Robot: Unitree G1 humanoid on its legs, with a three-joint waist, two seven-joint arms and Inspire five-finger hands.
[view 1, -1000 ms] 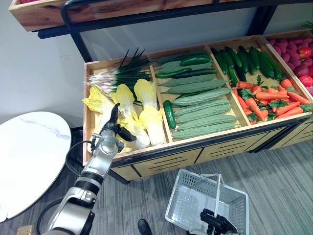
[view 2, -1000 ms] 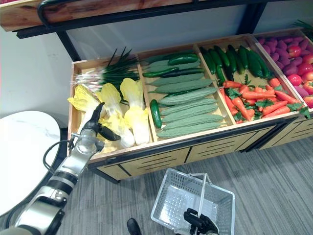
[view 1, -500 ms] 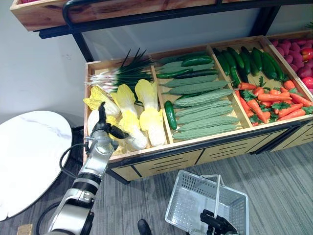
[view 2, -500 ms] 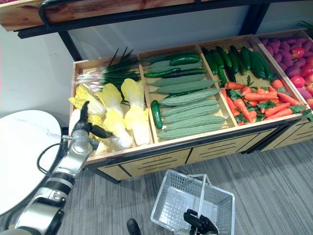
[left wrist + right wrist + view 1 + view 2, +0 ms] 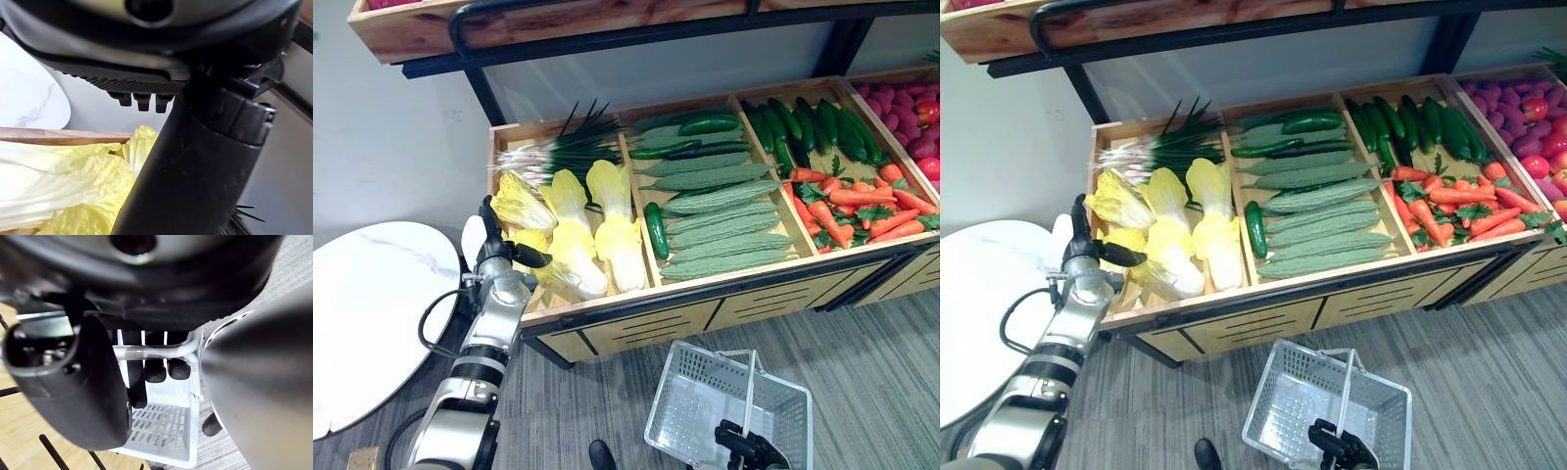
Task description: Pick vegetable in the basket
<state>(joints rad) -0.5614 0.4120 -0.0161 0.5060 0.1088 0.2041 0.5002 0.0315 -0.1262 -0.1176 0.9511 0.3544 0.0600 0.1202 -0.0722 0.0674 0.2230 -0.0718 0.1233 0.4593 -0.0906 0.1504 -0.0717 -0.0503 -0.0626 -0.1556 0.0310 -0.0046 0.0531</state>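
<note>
— What changed?
— In the wooden crate [image 5: 607, 298] the napa cabbages [image 5: 570, 230] lie unpicked. The basket [image 5: 672, 419] at six o'clock is empty, right hand [image 5: 744, 452] fingers clamped on its handle [image 5: 748, 387]. The left hand [image 5: 497, 257] drifts off them toward nine o'clock, fingers apart, empty.

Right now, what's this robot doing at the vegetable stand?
It is picking vegetables for a basket. Its left robot hand is open at the left end of the wooden display, beside the yellow cabbages, holding nothing. Its right robot hand grips the handle of a white basket low by the floor; the basket looks empty.
</note>
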